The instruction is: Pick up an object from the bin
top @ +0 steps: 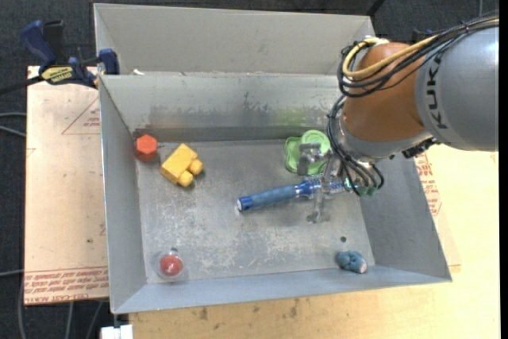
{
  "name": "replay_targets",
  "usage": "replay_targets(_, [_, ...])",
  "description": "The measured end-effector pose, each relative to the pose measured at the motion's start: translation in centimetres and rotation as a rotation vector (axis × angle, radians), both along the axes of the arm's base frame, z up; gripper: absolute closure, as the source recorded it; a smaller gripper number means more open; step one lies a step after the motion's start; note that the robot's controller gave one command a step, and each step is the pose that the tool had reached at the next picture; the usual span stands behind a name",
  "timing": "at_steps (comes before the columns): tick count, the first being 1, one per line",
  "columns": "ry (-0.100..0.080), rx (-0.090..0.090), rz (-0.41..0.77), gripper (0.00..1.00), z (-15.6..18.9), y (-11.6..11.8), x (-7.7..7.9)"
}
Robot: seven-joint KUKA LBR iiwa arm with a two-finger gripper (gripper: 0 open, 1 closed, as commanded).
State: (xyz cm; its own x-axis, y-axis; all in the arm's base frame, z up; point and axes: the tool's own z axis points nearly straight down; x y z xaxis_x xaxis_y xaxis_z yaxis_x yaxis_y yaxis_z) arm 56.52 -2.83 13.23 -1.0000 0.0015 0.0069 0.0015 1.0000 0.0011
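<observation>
Blue rod-shaped plastic tool (274, 197) lies right of centre on the grey metal bin (230, 238) floor, claw (320, 204) down at its right end, released or clenched I cannot tell, so likely the grasp step; next needs firm closure, then a lift.

The bin (119, 194) is dull, scuffed grey metal; near its back wall, a yellow block (182, 164) looks smooth plastic.
</observation>
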Motion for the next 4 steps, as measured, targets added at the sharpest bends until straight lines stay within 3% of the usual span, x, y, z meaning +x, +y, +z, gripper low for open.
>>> replay_targets(1, [-0.008, 0.001, 0.022, 0.0, -6.6, 0.9, 3.3])
replay_targets(2, [-0.017, -0.001, 0.023, 1.0, -6.0, 0.9, 3.5])
replay_targets(3, [-0.018, -0.001, 0.027, 1.0, 3.8, 1.8, 5.1])
replay_targets(4, [-0.017, -0.001, 0.034, 1.0, 14.9, 2.8, 3.7])
